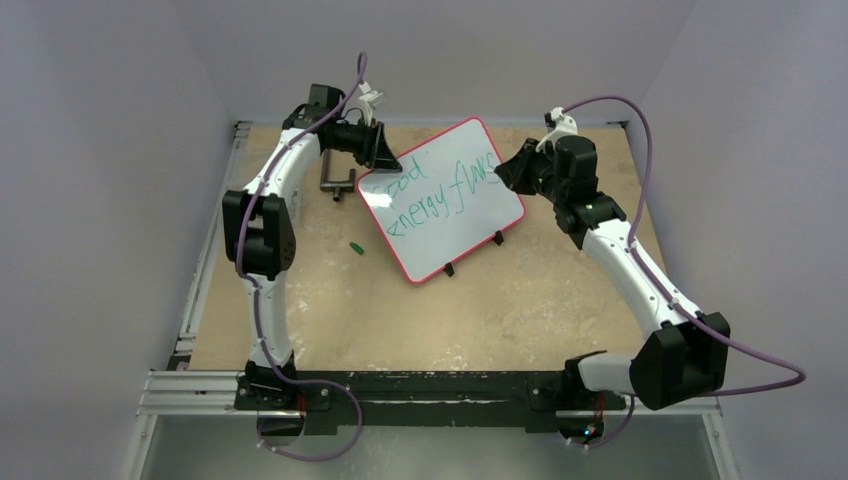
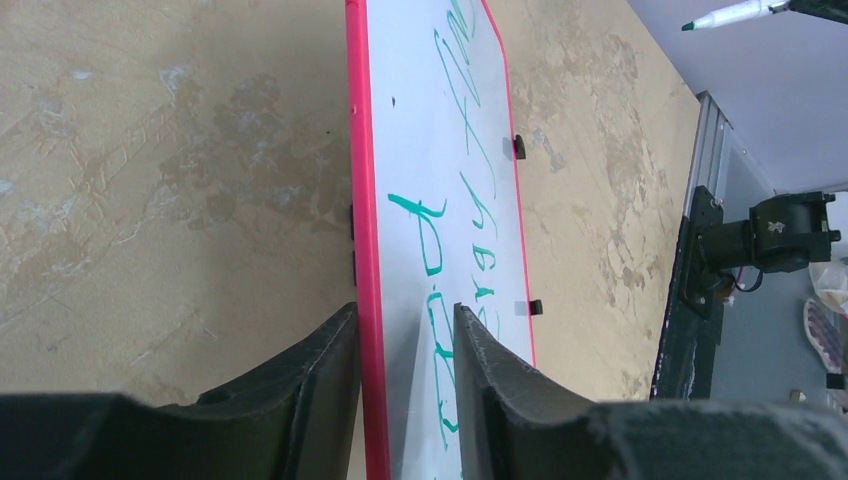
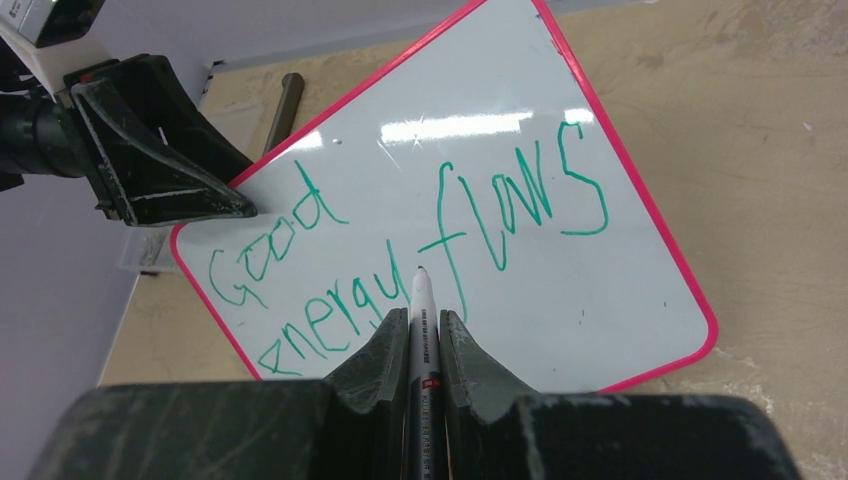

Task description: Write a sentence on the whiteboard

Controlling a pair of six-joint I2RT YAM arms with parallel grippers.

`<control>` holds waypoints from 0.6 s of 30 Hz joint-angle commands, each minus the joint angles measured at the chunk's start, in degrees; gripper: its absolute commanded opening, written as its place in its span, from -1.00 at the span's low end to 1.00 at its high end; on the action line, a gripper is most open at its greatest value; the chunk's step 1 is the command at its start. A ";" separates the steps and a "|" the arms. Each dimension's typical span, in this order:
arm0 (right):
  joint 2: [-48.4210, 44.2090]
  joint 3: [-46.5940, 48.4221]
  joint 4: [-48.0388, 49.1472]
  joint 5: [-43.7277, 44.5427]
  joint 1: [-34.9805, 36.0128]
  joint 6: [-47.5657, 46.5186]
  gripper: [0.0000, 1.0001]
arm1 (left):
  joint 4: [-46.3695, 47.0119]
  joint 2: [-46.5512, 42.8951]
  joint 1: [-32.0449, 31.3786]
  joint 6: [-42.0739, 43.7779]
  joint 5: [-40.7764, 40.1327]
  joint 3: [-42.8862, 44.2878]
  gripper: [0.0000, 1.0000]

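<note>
The whiteboard (image 1: 470,225), white with a red frame and two black clip feet, stands tilted at the middle back of the table. The sentence (image 1: 440,190) in green reads "Good energy flows" in two slanted lines; it also shows in the right wrist view (image 3: 440,230). My left gripper (image 1: 385,160) is partly open at the whiteboard's upper left edge (image 2: 366,200), its jaws either side of the red frame (image 2: 405,310). My right gripper (image 1: 503,172) is shut on a white marker (image 3: 420,310). The marker's tip points at the board (image 3: 600,290) and is held off it near "flows".
A small green marker cap (image 1: 354,246) lies on the table left of the board. A dark metal bar (image 1: 335,180) lies behind the board's left corner. Aluminium rails (image 1: 200,290) edge the table, with walls close behind and to both sides.
</note>
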 commanded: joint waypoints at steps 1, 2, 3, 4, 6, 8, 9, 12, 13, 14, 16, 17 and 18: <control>-1.26 -0.24 2.63 -0.91 0.26 0.66 -1.00 | 0.40 -3.38 0.38 1.59 -0.10 0.00 -0.20; -1.22 -0.32 2.70 -0.93 0.29 0.72 -1.00 | 0.25 -3.30 0.38 1.73 -0.39 -0.07 -0.19; -1.14 -0.28 2.83 -1.01 0.28 0.76 -1.00 | 0.19 -3.32 0.44 1.87 -0.45 -0.15 -0.18; -1.07 -0.29 2.77 -0.98 0.28 0.74 -1.00 | 0.14 -3.36 0.42 1.88 -0.47 -0.25 -0.18; -1.05 -0.17 2.77 -0.90 0.29 0.71 -1.00 | 0.16 -3.35 0.53 1.98 -0.47 -0.35 -0.17; -1.02 -0.15 2.76 -0.77 0.27 0.66 -1.00 | 0.28 -3.35 0.55 1.97 -0.47 -0.40 -0.16; -1.04 -0.20 2.76 -0.76 0.29 0.65 -1.00 | 0.38 -3.21 0.53 1.90 -0.47 -0.36 -0.15; -1.13 -0.56 3.09 -0.91 0.26 0.80 -1.00 | 0.65 -3.01 0.55 1.68 -0.47 -0.41 -0.13; -1.13 -0.66 3.17 -0.93 0.29 0.83 -1.00 | 0.65 -2.98 0.55 1.54 -0.61 -0.38 -0.12; -1.13 -0.68 3.26 -1.00 0.24 0.83 -1.00 | 0.71 -2.99 0.60 1.30 -0.64 -0.36 -0.07; -1.13 -0.68 3.23 -1.11 0.29 0.85 -1.00 | 1.13 -3.12 0.71 0.55 -0.72 -0.35 0.00; -1.13 -0.68 3.26 -1.11 0.29 0.81 -1.00 | 1.56 -3.21 0.85 -0.01 -0.75 -0.43 0.04; -1.13 -0.68 3.28 -1.15 0.29 0.83 -1.00 | 1.97 -3.42 1.02 -0.48 -0.59 -0.44 0.08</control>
